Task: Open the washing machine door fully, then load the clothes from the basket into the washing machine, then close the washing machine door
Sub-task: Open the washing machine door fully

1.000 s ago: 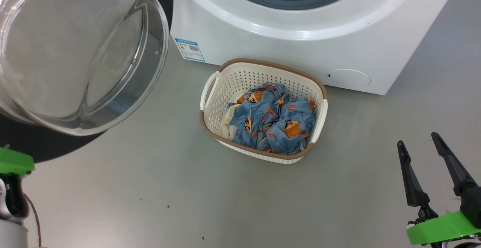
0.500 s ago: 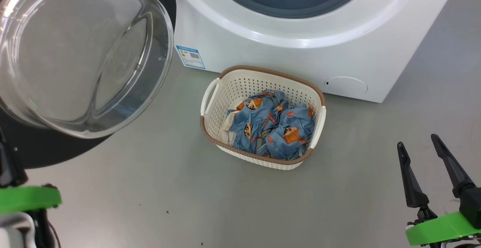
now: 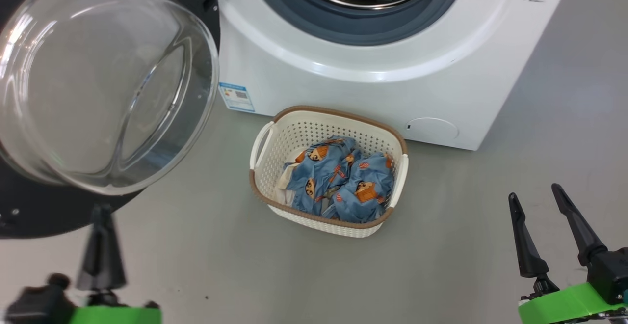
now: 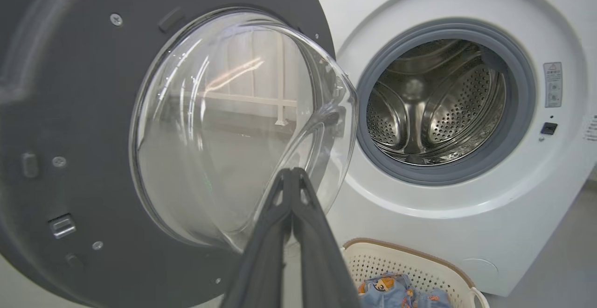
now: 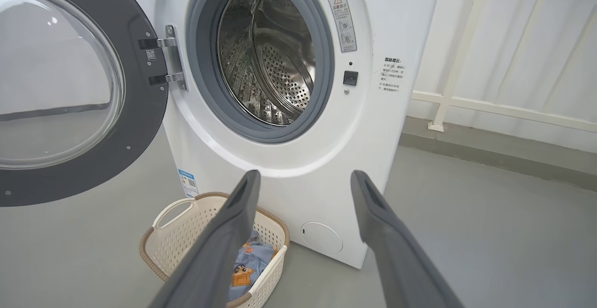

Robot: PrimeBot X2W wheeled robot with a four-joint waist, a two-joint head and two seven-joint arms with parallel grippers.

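jaws on the left gripper (image 4: pixel 292 173) are pressed together on nothing, and it has moved just clear of the washing machine door (image 4: pixel 70 112), which hangs wide open. right gripper (image 3: pixel 535 191) waits spread. clothes (image 3: pixel 338 181) lie in the basket (image 3: pixel 338 113) before the washing machine (image 3: pixel 343 88), so loading looks next.

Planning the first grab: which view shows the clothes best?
The head view looks down into the basket onto the clothes. The left wrist view catches a sliver at its bottom edge; in the right wrist view, a finger and the basket wall hide most.
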